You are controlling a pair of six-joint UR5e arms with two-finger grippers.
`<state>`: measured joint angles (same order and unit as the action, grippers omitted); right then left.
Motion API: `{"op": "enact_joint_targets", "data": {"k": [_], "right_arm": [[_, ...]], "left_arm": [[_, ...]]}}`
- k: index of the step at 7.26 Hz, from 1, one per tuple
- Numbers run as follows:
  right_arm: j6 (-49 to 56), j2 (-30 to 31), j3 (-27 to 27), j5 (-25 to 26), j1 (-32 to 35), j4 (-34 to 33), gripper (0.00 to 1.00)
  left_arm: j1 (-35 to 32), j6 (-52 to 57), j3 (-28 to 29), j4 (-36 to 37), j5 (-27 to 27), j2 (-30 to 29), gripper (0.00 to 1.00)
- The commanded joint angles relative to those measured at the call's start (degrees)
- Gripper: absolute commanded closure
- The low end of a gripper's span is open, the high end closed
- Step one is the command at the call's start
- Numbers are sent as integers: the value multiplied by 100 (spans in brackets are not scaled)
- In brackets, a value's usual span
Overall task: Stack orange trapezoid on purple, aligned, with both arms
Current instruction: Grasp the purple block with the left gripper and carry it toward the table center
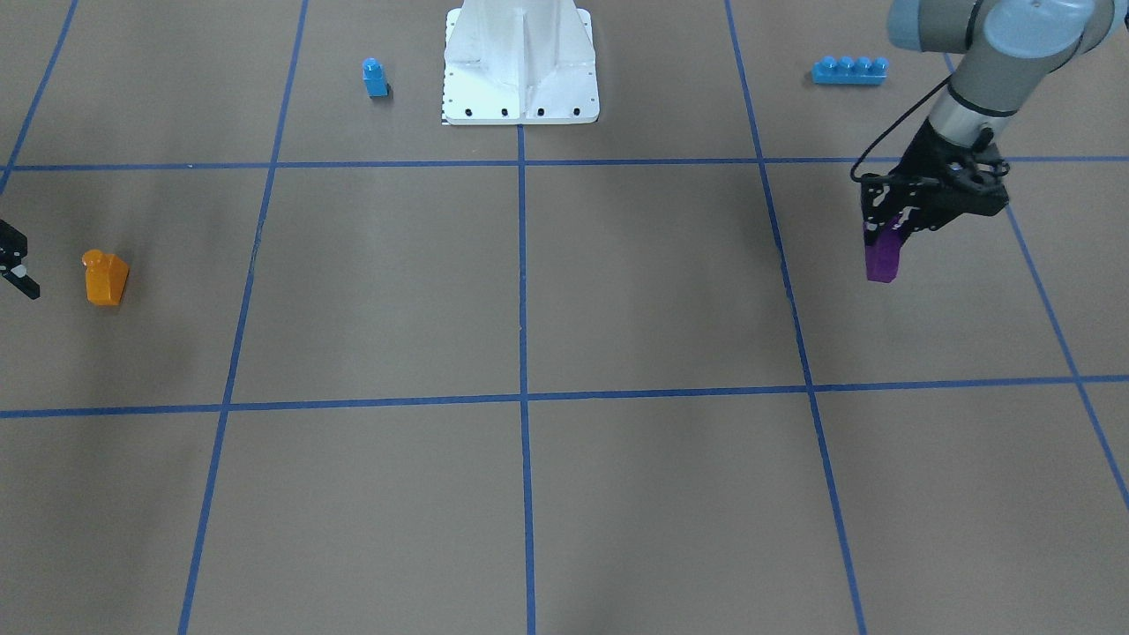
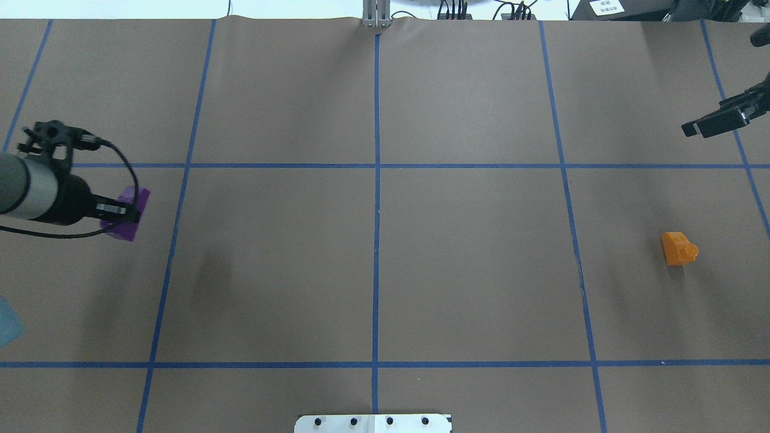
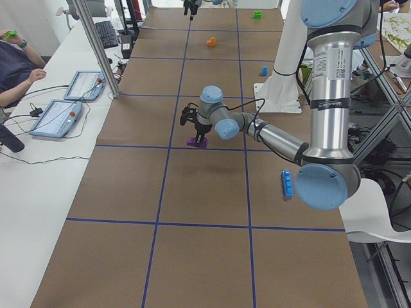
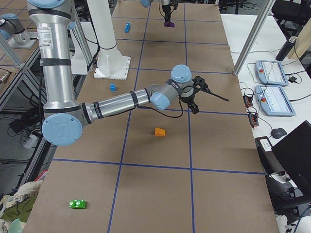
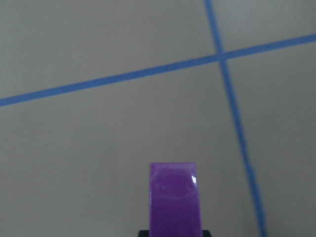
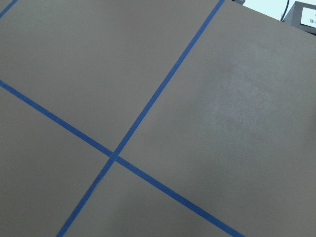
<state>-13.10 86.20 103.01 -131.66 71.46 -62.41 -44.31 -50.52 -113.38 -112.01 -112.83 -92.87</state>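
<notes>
The orange trapezoid (image 1: pixel 106 279) lies alone on the brown table, also in the overhead view (image 2: pixel 678 248) and the right side view (image 4: pixel 160 131). My left gripper (image 1: pixel 886 231) is shut on the purple block (image 1: pixel 882 256), holding it low over the table; the block also shows in the overhead view (image 2: pixel 123 219) and the left wrist view (image 5: pixel 175 197). My right gripper (image 2: pixel 716 123) is empty at the table's far right, well apart from the orange block. Only part of it shows, so I cannot tell whether it is open.
A blue single-stud block (image 1: pixel 375 78) and a blue four-stud brick (image 1: pixel 849 70) sit either side of the white pedestal (image 1: pixel 520 62). A green block (image 4: pixel 77 204) lies at the table's right end. Tablets and an operator are beyond the far edge.
</notes>
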Motion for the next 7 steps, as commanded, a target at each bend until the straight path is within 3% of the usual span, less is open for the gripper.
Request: {"op": "enact_joint_targets", "data": {"k": [1, 2, 3, 5, 7], "right_arm": [[0, 2, 0, 0, 0, -8, 0], [0, 10, 0, 0, 8, -8, 0], [-9, 19, 0, 0, 9, 0, 0], [-44, 19, 0, 0, 0, -8, 0], [-44, 19, -9, 9, 8, -8, 0]], "left_arm": [[737, -790, 289, 1191, 51, -1709, 100], [1097, -1140, 395, 1817, 268, -2326, 100], [1387, -1309, 639, 1945, 714, -2784, 100], [1557, -1793, 1822, 1929, 780, -3960, 100], [1741, -2022, 2511, 1885, 1042, -4457, 100]]}}
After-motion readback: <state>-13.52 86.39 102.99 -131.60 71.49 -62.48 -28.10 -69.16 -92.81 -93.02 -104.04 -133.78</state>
